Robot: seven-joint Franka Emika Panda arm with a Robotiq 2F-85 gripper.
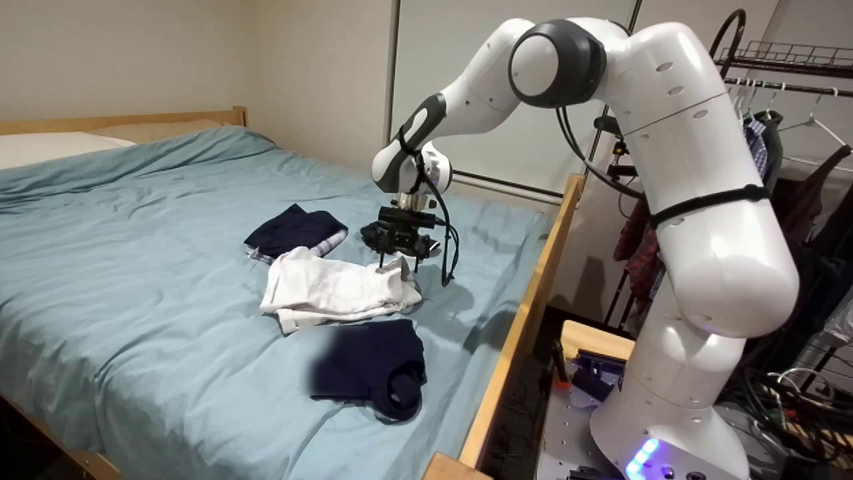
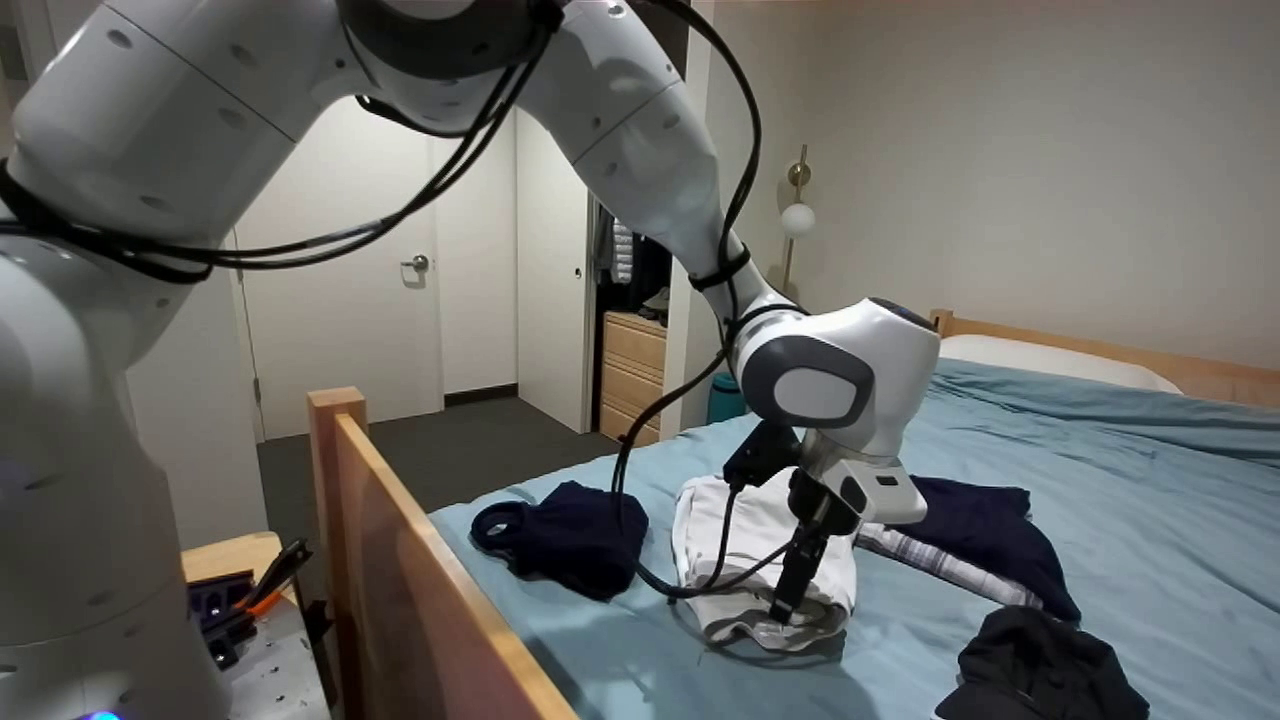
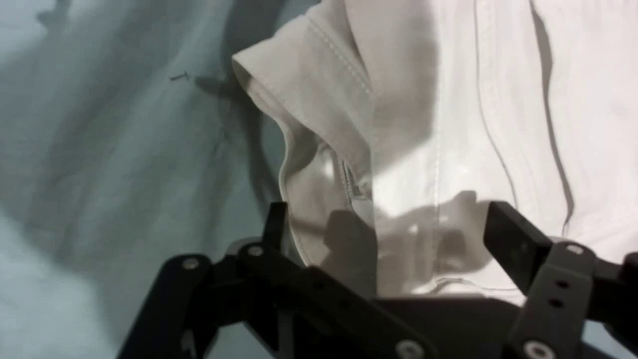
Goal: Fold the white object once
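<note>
The white object is a rumpled cream-white cloth lying in a rough rectangle on the blue bed sheet. It also shows in an exterior view, partly behind the arm and its cable. In the wrist view the white cloth fills the middle and right, with seams, layered folds and a curved open edge at left. My gripper is open over that edge, one finger beside the cloth's outer edge and one over the cloth. In both exterior views the gripper points down at the cloth's end near the bed rail. Finger contact is unclear.
A dark navy garment lies on one side of the white cloth. A navy and plaid stack and a black item lie on the other. A wooden bed rail runs between bed and robot base. A cable loops beside the gripper.
</note>
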